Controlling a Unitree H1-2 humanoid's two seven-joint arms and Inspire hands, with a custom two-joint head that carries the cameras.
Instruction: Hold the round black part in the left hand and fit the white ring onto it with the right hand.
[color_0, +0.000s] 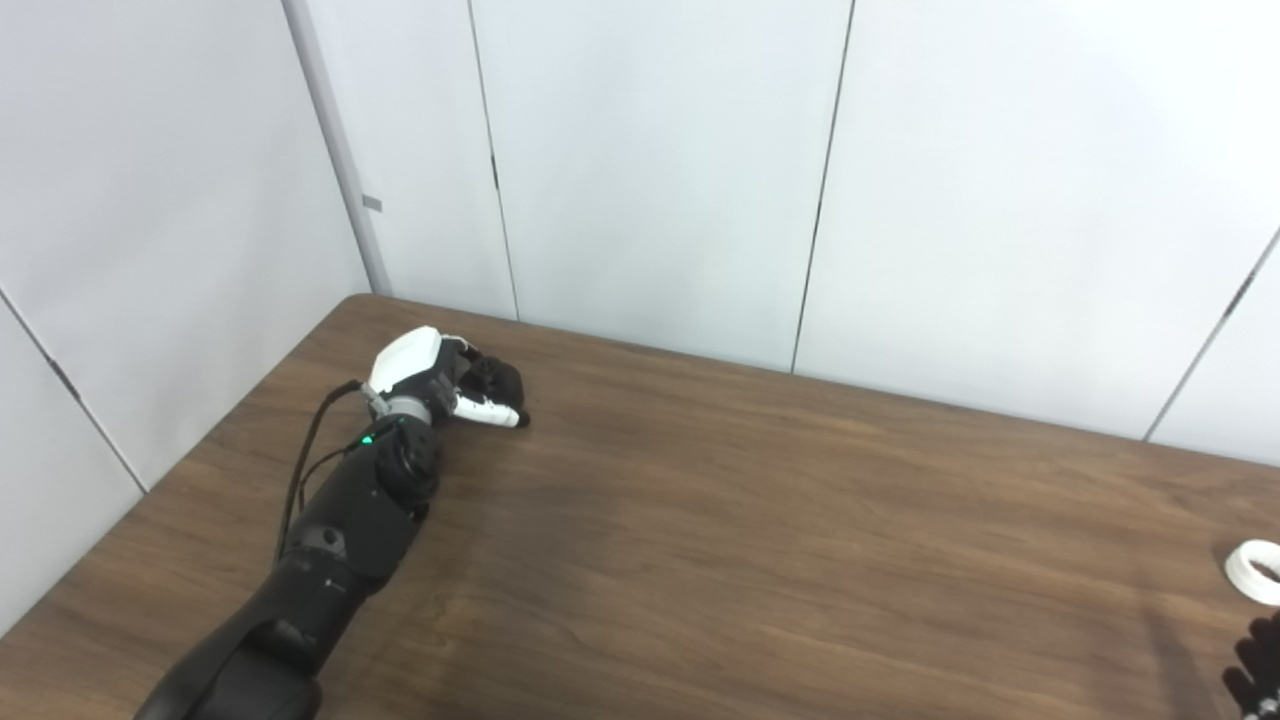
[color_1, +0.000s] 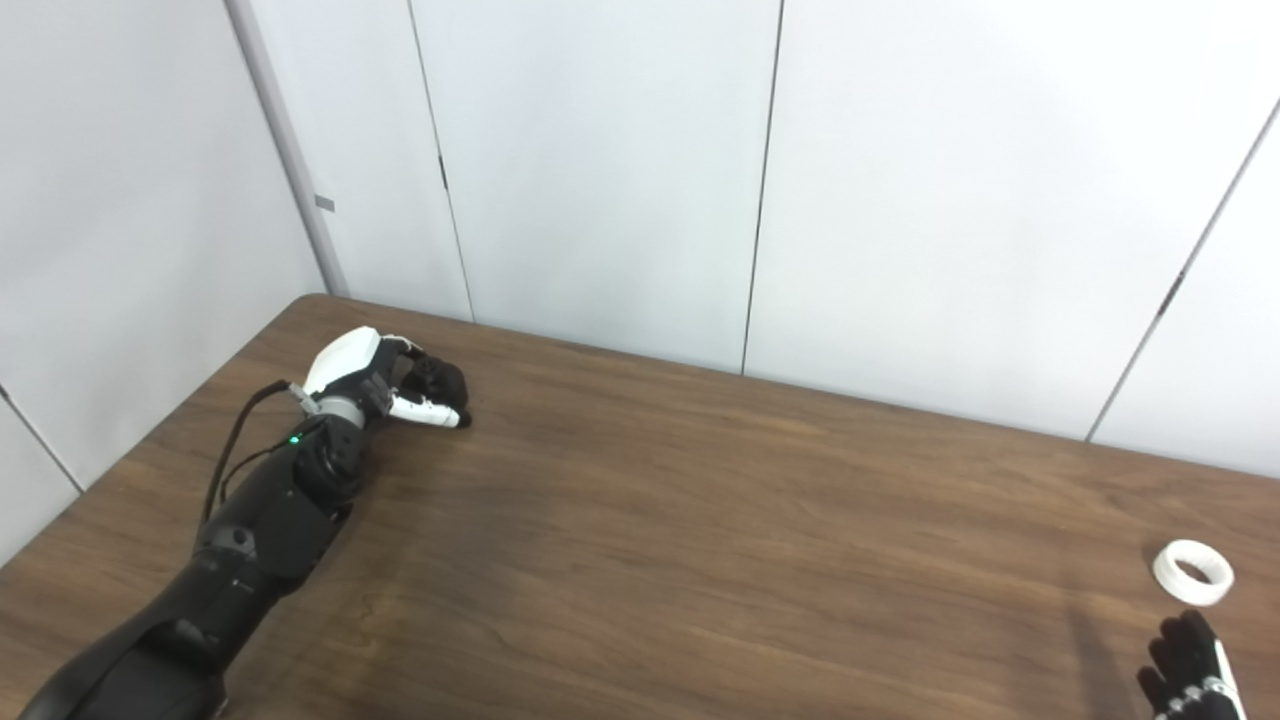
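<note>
Right eye view: left hand (color_1: 385, 392) clasps the black part (color_1: 438, 380) upper left, awaiting the white ring (color_1: 1192, 572); right hand (color_1: 1190, 665) spread, empty, lower right.

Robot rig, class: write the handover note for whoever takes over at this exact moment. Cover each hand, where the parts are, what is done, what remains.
Left hand: far left on the table, fingers curled around the round black part; a firm grip cannot be confirmed.
Right hand: at the bottom right corner, fingers apart, empty, just short of the white ring.
White ring: lying flat on the table, near right, untouched.
Done: black part reached.
Left: pick up the ring, bring the parts together, fit the ring on.
</note>
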